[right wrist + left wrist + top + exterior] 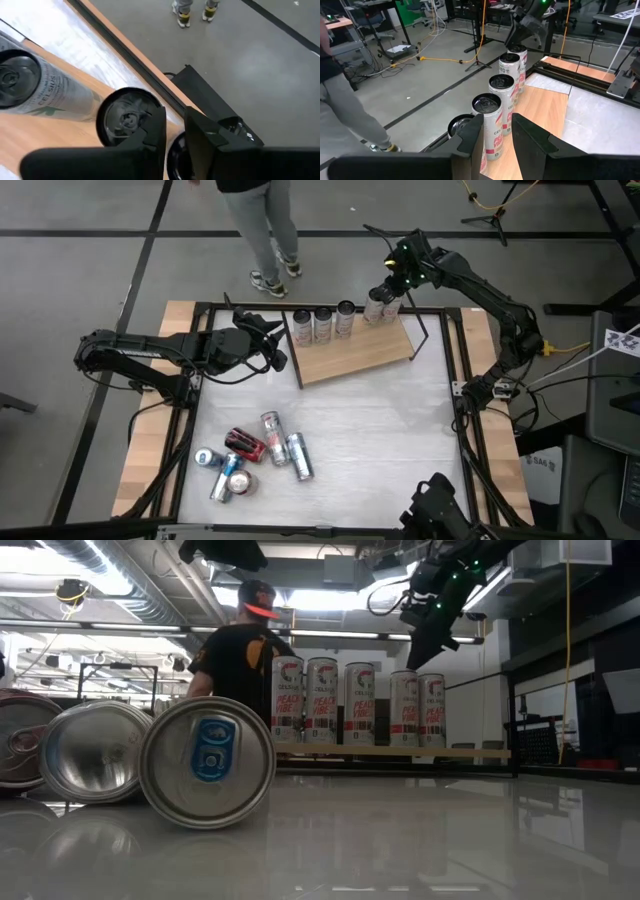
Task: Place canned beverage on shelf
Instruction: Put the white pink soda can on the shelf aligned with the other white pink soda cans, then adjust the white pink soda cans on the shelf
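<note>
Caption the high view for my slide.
Right gripper over the last of the upright cans on the shelf; loose cans lie on the table.

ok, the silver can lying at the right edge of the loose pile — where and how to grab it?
Take the silver can across the middle of its body, from straight above, jaws spanning its width. It lies flat on the table with its right side free; the other loose cans crowd its left, and the ends give little purchase.

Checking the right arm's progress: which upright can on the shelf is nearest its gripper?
The can at the row's right end on the shelf; the right gripper hovers directly over it, the others stand farther left.
</note>
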{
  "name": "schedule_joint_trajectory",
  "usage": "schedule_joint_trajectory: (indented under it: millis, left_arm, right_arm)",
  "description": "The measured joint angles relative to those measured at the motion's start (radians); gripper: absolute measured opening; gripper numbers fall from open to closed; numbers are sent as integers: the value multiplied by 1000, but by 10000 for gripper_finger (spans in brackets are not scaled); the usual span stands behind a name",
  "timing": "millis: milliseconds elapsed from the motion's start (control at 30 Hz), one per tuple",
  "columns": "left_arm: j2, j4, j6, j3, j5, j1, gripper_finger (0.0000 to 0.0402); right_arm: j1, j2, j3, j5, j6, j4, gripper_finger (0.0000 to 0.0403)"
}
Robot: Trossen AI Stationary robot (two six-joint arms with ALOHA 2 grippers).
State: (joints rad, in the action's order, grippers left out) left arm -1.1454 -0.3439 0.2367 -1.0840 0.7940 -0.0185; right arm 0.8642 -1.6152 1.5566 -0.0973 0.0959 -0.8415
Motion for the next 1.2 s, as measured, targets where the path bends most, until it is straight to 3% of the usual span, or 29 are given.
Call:
schedule_joint_trajectory:
  millis: [200,400,533,667,900,1200]
  left_arm:
    - [0,0,0,0,0,0,92]
    - [0,0,0,0,0,0,92]
    - [0,0,0,0,0,0,92]
    - [0,0,0,0,0,0,92]
    - [0,0,0,0,0,0,92]
    - [0,0,0,0,0,0,92]
  right_arm:
    - [-1,19,0,9,-10,5,66]
    - [-22,19,0,-159,-20,20,66]
    - [-92,22,0,-153,-18,28,66]
    - [-177,23,1,-109,-12,22,66]
    - [-289,23,1,132,-29,1,66]
    - [-344,23,1,203,-43,-3,66]
